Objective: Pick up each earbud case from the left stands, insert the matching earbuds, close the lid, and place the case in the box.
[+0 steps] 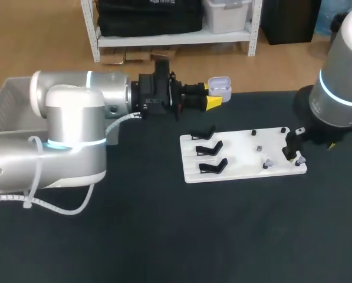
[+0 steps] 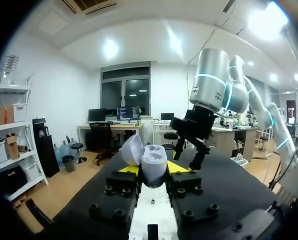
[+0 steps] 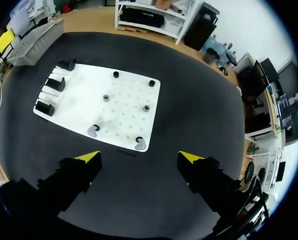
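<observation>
My left gripper (image 1: 213,96) is held level above the table's far edge, shut on a white earbud case (image 1: 220,86) whose lid stands open. In the left wrist view the case (image 2: 152,164) sits between the yellow tips with its lid (image 2: 132,149) tipped back. The white board (image 1: 246,154) carries three bare black stands (image 1: 209,148) on its left side and small earbuds (image 1: 267,163) on its right side. My right gripper (image 3: 141,159) hangs open and holds nothing, low above the board's (image 3: 124,95) near edge, close to two grey earbuds (image 3: 140,145).
A grey bin (image 1: 10,97) stands at the table's far left, seen also as the bin (image 3: 35,41) in the right wrist view. Dark mat surrounds the board on all sides. My right arm (image 2: 201,130) is ahead of the left gripper.
</observation>
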Tool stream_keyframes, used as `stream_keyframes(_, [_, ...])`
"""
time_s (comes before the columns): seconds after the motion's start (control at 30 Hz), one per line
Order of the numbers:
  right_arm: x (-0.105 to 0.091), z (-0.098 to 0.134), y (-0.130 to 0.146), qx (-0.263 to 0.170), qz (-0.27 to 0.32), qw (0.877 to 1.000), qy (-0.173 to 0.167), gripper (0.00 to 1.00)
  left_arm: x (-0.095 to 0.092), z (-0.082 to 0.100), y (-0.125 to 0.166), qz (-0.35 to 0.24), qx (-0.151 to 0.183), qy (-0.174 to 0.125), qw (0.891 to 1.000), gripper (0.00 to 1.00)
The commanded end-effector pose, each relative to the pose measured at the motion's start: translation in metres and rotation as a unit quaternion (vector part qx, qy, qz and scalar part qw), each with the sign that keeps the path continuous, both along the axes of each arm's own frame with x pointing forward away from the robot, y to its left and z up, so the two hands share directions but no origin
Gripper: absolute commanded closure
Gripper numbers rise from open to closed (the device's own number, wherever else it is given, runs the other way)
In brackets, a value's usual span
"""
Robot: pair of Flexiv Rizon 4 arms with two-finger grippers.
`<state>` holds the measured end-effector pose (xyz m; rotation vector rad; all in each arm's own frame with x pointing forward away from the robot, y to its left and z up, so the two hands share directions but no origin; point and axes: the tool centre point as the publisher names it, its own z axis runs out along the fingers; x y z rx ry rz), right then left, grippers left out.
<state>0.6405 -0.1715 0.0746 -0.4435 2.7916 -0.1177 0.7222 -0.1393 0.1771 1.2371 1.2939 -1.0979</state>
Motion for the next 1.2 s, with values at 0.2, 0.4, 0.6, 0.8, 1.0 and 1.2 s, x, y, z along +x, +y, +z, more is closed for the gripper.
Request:
stream_keyframes(0.2, [0.000,-0.016,-0.003,0.019,0.012,1.000,0.010,0.00,0.014,-0.008,-0.015,-0.009,-0.002,0.003,1.000,1.00])
stream_keyframes(0.4, [-0.001,-0.023,-0.007,0.013,0.044,0.999,0.008,0.00,0.014,-0.008,-0.015,-0.009,-0.002,0.003,1.000,1.00])
stream_keyframes(0.6, [0.003,-0.032,-0.009,0.006,0.057,0.998,0.016,0.19,0.014,-0.008,-0.015,-0.009,-0.002,0.003,1.000,1.00])
stream_keyframes(0.8, [0.008,-0.041,-0.007,0.003,0.064,0.997,0.030,0.37,0.014,-0.008,-0.015,-0.009,-0.002,0.003,1.000,1.00])
stream_keyframes(1.0, [0.014,-0.046,-0.005,0.001,0.060,0.998,0.036,0.33,0.014,-0.008,-0.015,-0.009,-0.002,0.003,1.000,1.00])
stream_keyframes(1.2, [0.017,-0.048,-0.005,0.000,0.052,0.998,0.045,0.39,0.014,-0.008,-0.015,-0.009,-0.002,0.003,1.000,1.00])
